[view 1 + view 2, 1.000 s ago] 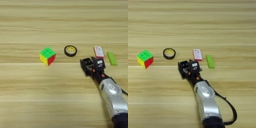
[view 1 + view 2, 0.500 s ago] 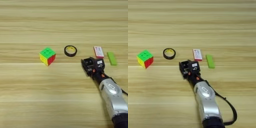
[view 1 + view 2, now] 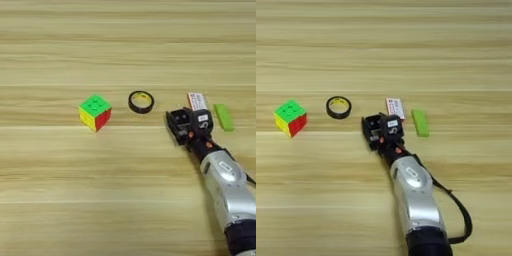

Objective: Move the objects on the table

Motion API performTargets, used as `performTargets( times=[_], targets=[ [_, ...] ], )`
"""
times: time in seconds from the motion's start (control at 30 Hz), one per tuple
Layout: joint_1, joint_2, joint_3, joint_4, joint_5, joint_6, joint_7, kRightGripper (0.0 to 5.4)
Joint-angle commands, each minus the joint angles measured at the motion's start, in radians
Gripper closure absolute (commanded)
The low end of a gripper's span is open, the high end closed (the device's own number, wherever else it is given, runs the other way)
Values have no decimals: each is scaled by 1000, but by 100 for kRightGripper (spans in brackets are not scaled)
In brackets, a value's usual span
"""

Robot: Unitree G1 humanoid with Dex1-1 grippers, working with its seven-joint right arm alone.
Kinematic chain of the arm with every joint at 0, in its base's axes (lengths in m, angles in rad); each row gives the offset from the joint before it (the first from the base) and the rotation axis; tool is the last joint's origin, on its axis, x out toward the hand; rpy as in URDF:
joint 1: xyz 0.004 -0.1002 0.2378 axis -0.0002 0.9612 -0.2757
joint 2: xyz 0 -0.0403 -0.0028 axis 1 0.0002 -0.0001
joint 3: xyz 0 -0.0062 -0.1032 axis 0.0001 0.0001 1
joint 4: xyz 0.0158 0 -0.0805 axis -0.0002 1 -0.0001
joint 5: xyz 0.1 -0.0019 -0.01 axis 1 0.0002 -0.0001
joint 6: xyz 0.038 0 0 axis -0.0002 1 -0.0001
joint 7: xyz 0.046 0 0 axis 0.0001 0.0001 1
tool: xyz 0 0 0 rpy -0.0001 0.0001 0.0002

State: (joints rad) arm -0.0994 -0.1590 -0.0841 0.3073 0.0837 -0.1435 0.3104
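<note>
Puzzle cube [image 3: 95, 112]: it stands at the far left on the worktop [image 3: 125, 45], well apart from everything else, green face up, red and yellow on the sides. Nothing touches it.
Black tape ring [image 3: 141, 101]: it lies flat to the right of the cube, between the cube and the arm.
Right gripper [image 3: 376, 131]: it hovers low over the worktop, just beside the card; the silver forearm comes in from the bottom edge. The jaws are partly shut, and nothing is seen in them.
Red-and-white card [image 3: 395, 108]: it lies flat, just behind the gripper.
Light-green block [image 3: 420, 122]: it lies flat at the far right, near the card.
Progress: all things lie untouched, so the moving seems not yet done.
</note>
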Motion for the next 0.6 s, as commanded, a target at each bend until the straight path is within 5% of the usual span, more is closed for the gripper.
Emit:
performTargets(
  times=[0.03, 0.6],
  targets=[
    [-110, -38, -36, -20, 12, -28, -23, 294],
    [-272, -83, -130, 227, 23, -84, -61, 294]
  ],
)
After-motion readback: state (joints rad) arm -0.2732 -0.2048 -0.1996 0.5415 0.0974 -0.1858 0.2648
